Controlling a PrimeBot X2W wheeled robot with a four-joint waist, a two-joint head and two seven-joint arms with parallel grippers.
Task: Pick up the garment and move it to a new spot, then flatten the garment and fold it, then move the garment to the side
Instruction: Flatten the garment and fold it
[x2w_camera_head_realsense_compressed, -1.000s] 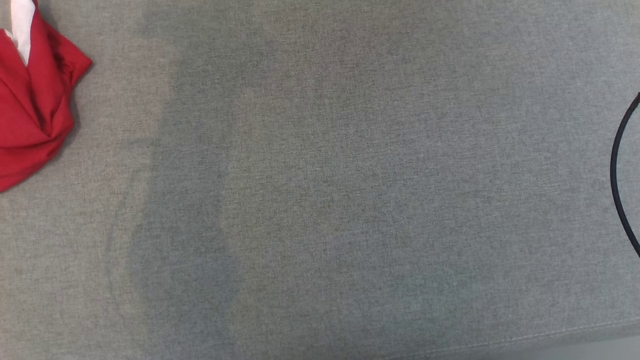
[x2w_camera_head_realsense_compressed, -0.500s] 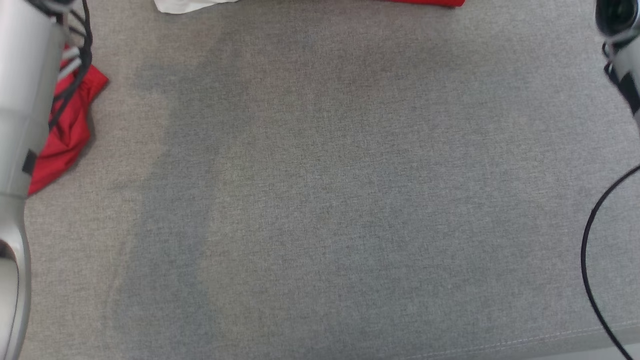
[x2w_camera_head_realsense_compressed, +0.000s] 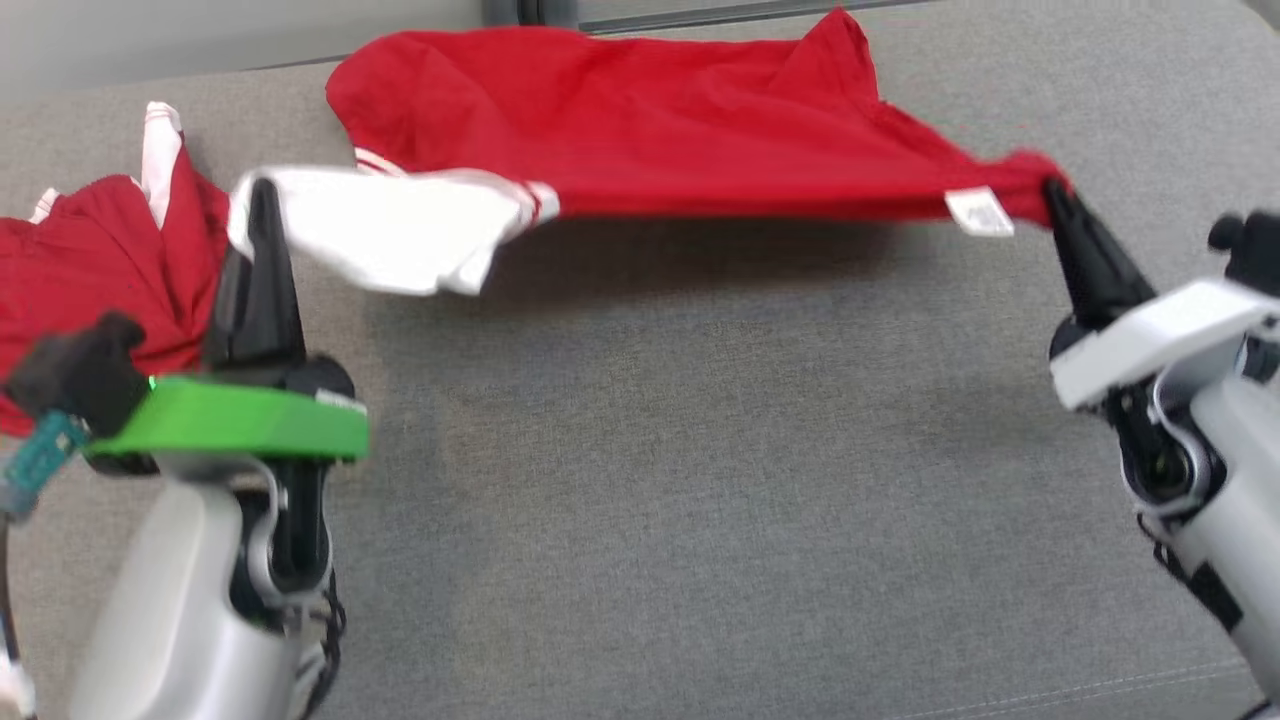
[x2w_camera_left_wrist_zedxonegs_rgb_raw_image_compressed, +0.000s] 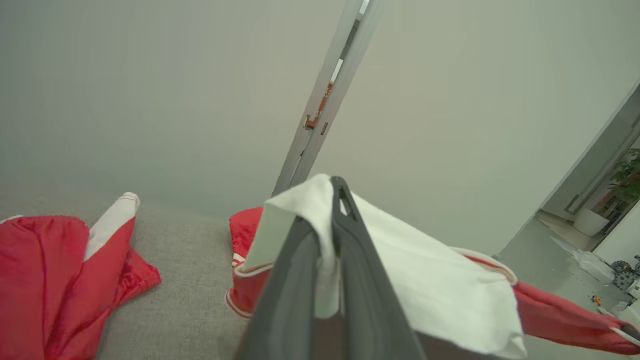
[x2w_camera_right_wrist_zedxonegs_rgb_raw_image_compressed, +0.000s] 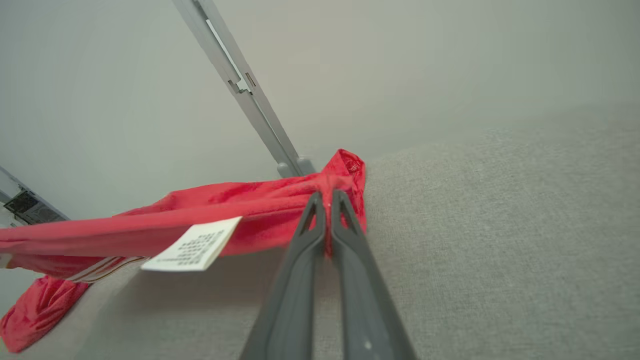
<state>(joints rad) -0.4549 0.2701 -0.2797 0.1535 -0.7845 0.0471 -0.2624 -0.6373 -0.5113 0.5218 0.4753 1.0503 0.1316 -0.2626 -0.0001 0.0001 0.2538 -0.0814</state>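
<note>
Head view: my left claw (x2w_camera_head_realsense_compressed: 262, 192) and right claw (x2w_camera_head_realsense_compressed: 1053, 192) hold the garment (x2w_camera_head_realsense_compressed: 650, 130) stretched above the grey cushion (x2w_camera_head_realsense_compressed: 700, 500). Left wrist view: left claw clamped on its white sleeve (x2w_camera_left_wrist_zedxonegs_rgb_raw_image_compressed: 425, 280). Right wrist view: right claw clamped on the red edge beside the label (x2w_camera_right_wrist_zedxonegs_rgb_raw_image_compressed: 192, 245).

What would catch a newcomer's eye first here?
A red garment stretched across the top of the head view, left jaws shut on its white part, right jaws shut on its red corner. A second red heap lies at far left on the grey cushion.
</note>
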